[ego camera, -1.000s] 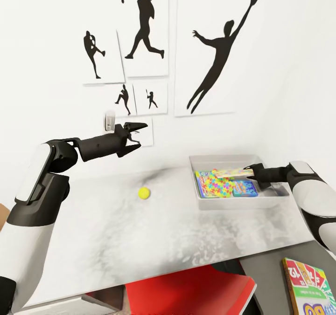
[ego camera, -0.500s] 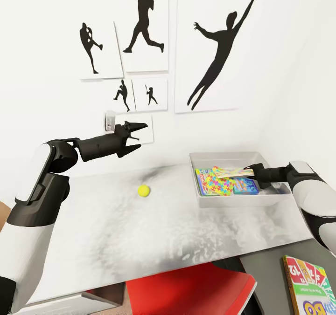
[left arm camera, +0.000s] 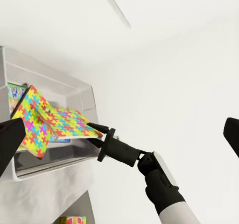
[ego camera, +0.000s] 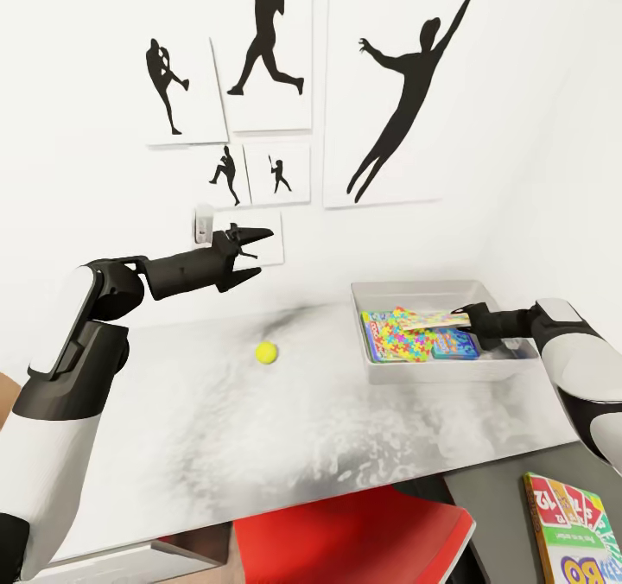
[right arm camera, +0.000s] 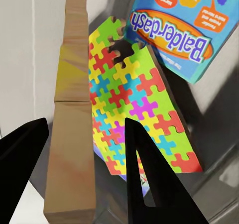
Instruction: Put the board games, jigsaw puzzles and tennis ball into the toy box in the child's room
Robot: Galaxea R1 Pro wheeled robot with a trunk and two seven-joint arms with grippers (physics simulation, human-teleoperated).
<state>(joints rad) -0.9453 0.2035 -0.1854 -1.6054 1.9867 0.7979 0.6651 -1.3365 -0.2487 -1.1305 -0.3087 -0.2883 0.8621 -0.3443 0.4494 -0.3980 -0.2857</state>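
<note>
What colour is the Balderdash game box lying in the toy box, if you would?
Blue, with an orange oval behind the white title on the Balderdash box; the right wrist view shows it best.

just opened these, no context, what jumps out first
The bright puzzle held over the grey toy box by the right pincer, above another puzzle and a blue game box lying inside. Next, the yellow-green ball alone on the grey table, with the left pincer open above and behind it. Black athlete silhouettes cover the white wall.
</note>
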